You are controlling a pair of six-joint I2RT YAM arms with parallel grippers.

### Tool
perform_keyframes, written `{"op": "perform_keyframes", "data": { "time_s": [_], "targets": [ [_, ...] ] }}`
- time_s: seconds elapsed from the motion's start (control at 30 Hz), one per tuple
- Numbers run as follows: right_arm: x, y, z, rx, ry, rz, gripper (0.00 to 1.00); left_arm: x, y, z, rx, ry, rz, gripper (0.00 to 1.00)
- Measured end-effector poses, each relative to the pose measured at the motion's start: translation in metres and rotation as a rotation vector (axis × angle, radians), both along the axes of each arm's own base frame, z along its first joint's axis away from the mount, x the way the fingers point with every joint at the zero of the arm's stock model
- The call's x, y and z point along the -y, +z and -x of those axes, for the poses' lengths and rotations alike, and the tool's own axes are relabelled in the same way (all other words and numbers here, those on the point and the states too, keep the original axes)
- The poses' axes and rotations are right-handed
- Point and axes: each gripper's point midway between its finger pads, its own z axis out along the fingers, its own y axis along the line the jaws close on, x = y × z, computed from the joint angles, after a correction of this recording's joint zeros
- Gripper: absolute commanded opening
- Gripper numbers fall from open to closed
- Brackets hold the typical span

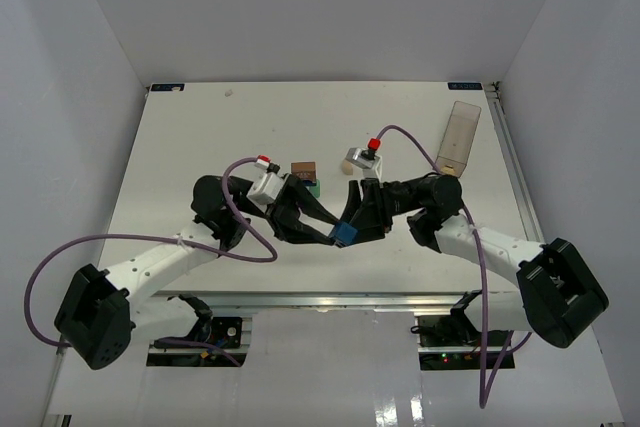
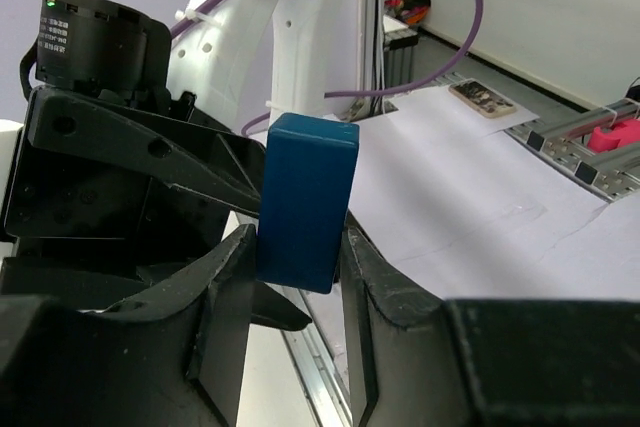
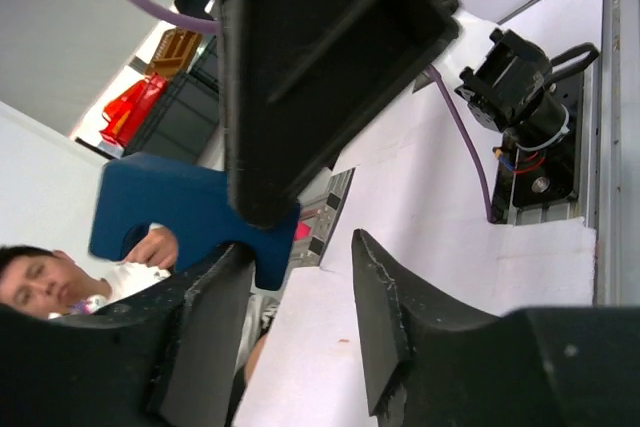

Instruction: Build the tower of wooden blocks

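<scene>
Green block (image 1: pixel 315 187) mostly hidden

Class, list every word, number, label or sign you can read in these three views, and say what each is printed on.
Black motor housing, left wrist view: a label with white print, too small and blurred to read.
Blue block and clear box: no lettering visible.
Nothing else in any view is legible.
</scene>
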Motion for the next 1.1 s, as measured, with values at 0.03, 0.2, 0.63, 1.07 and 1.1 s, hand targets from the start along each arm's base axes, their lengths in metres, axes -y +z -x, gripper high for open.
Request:
{"op": "perform_keyframes", "data": {
  "time_s": [0.03, 0.2, 0.63, 1.07, 1.1],
  "targets": [
    [-0.001, -0.002, -0.002, -0.010, -0.001, 0.007, 0.79, 0.001, 0.002, -0.001, 0.000, 0.006, -0.009, 0.00],
    [0.003, -0.007, -0.008, -0.043, -0.037, 0.019, 0.78, 0.004, 0.015, -0.009, 0.018, 0.071, -0.053, 0.00],
    [0.029, -0.038, -0.019, -0.075, -0.092, 0.089, 0.66, 0.007, 0.027, -0.045, 0.021, 0.264, -0.183, 0.00],
    [0.036, -0.046, -0.131, 0.357, -0.751, 0.249, 0.67, -0.005, -0.004, -0.176, 0.110, 0.810, -0.590, 0.00],
    [0.043, -0.049, -0.133, 0.379, -0.795, 0.280, 0.69, -0.007, -0.013, -0.182, 0.118, 0.825, -0.630, 0.00]
  ]
}}
